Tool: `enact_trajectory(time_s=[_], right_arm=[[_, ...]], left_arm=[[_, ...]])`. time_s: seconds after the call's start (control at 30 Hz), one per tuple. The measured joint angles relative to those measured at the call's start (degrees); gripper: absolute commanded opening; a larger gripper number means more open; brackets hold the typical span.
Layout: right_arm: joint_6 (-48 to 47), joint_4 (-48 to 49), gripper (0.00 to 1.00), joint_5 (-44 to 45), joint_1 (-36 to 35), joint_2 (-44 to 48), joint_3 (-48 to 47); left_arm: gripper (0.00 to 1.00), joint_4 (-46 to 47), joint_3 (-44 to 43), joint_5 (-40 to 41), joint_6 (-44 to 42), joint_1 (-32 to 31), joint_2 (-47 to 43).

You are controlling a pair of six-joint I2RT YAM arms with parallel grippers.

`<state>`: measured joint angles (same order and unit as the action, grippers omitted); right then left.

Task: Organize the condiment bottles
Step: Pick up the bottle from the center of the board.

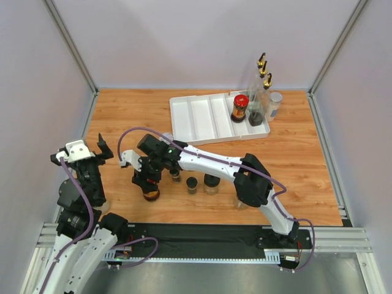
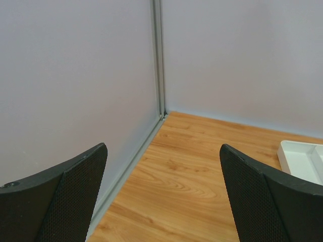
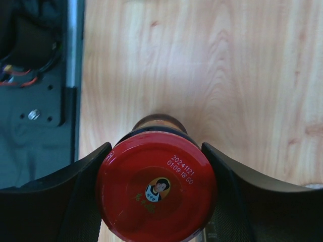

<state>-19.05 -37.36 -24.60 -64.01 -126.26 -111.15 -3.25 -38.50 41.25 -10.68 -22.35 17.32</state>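
While right hand clamps a red-capped amber glass jar near-left on the wooden bench, left hand hangs spread, empty | step: pick-up | next: likely lift clear of small black-lidded jar, carry to white divided plastic tray, set beside matching red-capped jar.

Top external view: the right tool covers the upper part of the red-capped jar; only its amber base shows. A small jar is half hidden behind the right arm; lid not discernible. A clear object under that arm's elbow is mostly covered; kind undetermined. The tall bottles overlap and partly screen the grey-lidded jar.

Right wrist view: the red cap is cut off by the bottom edge and hides the jar's body.

Left wrist view: the white tray is cut off at the right edge. The fingers of the left tool run off the bottom edge.
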Motion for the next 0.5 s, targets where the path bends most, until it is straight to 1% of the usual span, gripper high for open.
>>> enact_trajectory(time_s=[0.17, 0.5], right_arm=[[-3.3, -6.8, 0.00, -6.9, 1.2, 1.4, -2.2], [-8.1, -17.3, 0.00, -15.5, 3.8, 12.1, -6.3]], left_arm=[[1.00, 0.7, 0.1, 0.0, -0.2, 0.0, -0.3], [1.00, 1.2, 0.2, 0.0, -0.2, 0.0, -0.3]])
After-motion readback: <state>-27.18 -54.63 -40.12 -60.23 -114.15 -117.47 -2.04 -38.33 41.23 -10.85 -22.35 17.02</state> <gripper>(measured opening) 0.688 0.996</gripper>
